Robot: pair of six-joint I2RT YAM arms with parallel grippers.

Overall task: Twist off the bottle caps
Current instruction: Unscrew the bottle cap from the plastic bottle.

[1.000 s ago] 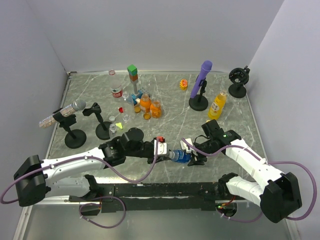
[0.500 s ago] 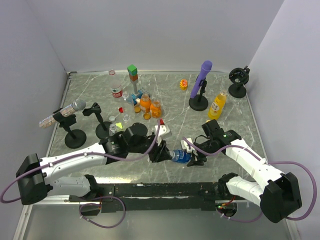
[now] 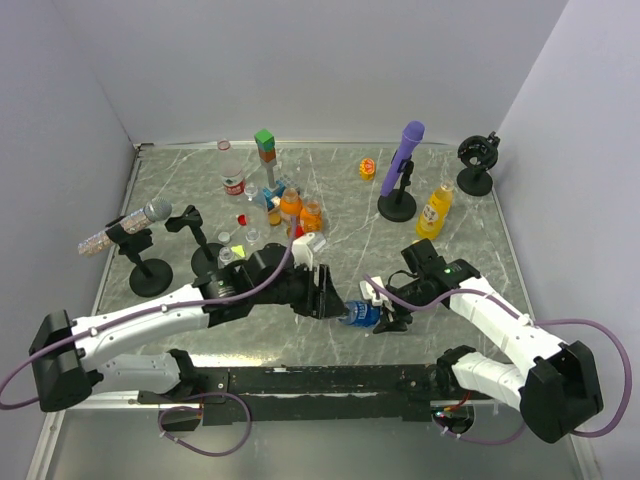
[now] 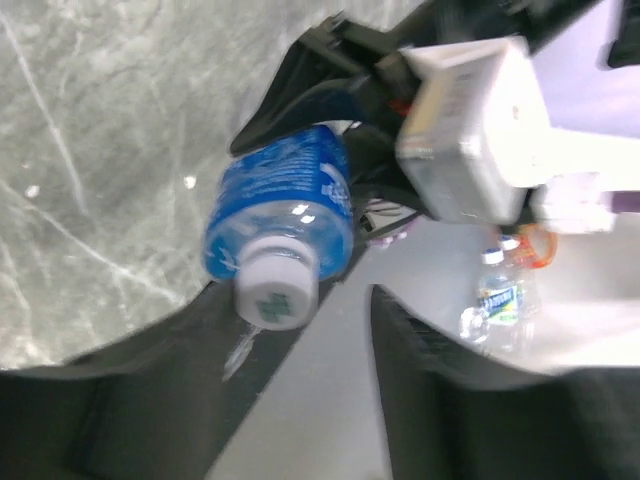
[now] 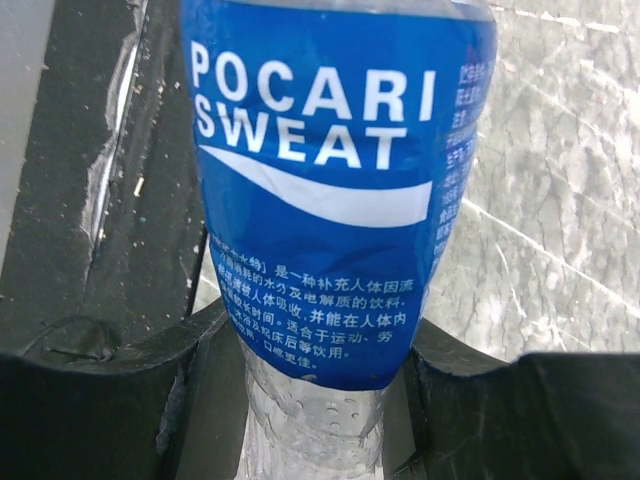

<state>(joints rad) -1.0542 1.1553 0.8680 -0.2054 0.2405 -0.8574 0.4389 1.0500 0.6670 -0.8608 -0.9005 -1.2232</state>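
At bench [image 3: 450, 200] front, right end effector [image 3: 385, 320] grips bottle [image 5: 330, 180]; we centre the parted left end effector [image 3: 332, 300] squarely on its cap [image 4: 275, 292].

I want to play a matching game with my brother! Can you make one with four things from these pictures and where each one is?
Things:
1. blue-labelled bottle
2. white cap
3. purple microphone
4. yellow juice bottle

Places:
A. propped on a black stand
B. standing on the table, far right
C. clamped in the right gripper
D. sitting on a bottle's neck

Pairs: 1-C, 2-D, 3-A, 4-B
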